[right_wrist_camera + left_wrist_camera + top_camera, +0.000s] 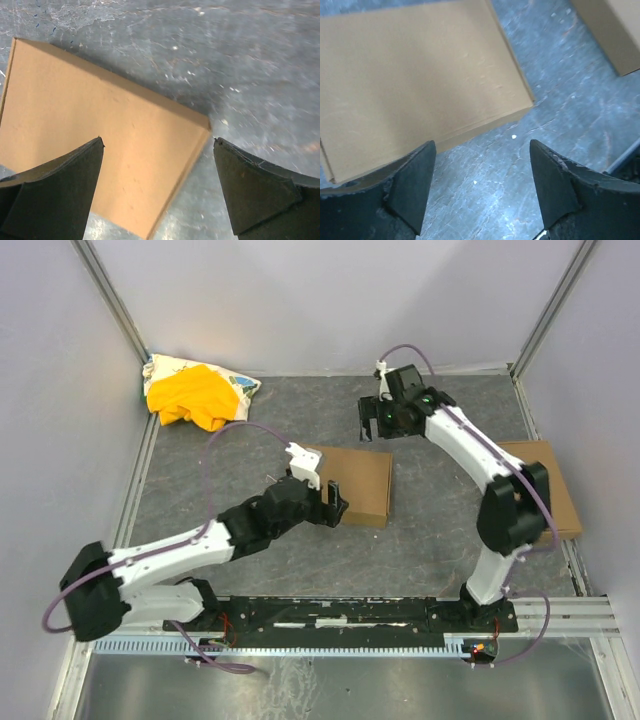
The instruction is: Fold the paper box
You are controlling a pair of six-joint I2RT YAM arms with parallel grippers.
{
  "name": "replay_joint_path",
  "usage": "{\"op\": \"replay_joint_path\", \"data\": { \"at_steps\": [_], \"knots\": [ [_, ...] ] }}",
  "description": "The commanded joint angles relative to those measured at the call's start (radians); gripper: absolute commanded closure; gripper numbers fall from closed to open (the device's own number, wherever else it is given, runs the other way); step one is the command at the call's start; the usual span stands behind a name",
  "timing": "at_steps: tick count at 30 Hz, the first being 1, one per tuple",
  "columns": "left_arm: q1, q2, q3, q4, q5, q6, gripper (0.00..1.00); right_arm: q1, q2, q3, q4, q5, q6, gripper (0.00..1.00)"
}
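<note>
The paper box (356, 483) lies closed and flat on the grey table, a shallow brown cardboard rectangle. My left gripper (335, 503) is open and empty at the box's near left corner, raised over the table. In the left wrist view the box (415, 85) fills the upper left, and the open gripper (482, 150) has bare table between its fingers. My right gripper (372, 425) is open and empty, raised above the box's far edge. In the right wrist view the box (100, 150) lies below the open gripper (159, 145), with one of its corners between the fingers.
A smaller plain cardboard rectangle (545, 490) lies at the right wall, and shows in the left wrist view (620, 30). A yellow cloth bundle (195, 395) sits in the far left corner. White walls close in the table on three sides.
</note>
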Motion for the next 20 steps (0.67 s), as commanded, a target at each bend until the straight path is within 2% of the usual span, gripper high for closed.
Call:
{"op": "replay_joint_path", "data": {
  "at_steps": [1, 4, 5, 10, 16, 20],
  "knots": [
    [-0.007, -0.156, 0.028, -0.11, -0.016, 0.087, 0.16, -0.008, -0.264, -0.176, 0.087, 0.145, 0.031, 0.01],
    [-0.009, -0.28, 0.033, -0.23, -0.084, 0.118, 0.14, -0.005, -0.469, -0.377, 0.144, 0.16, 0.034, 0.01],
    [-0.009, -0.325, 0.029, -0.265, -0.103, 0.124, 0.02, -0.005, -0.55, -0.458, 0.176, 0.158, 0.039, 0.01],
    [-0.01, -0.467, 0.033, -0.384, -0.121, 0.154, 0.01, -0.006, -0.886, -0.707, 0.237, 0.148, 0.07, 0.01],
    [-0.009, -0.519, 0.034, -0.458, -0.192, 0.218, 0.01, -0.005, -1.005, -0.775, 0.189, 0.066, 0.057, 0.01],
    [-0.01, -0.553, 0.0, -0.43, -0.217, 0.258, 0.01, -0.006, -1.033, -0.796, 0.168, 0.1, 0.069, 0.01]
  ]
}}
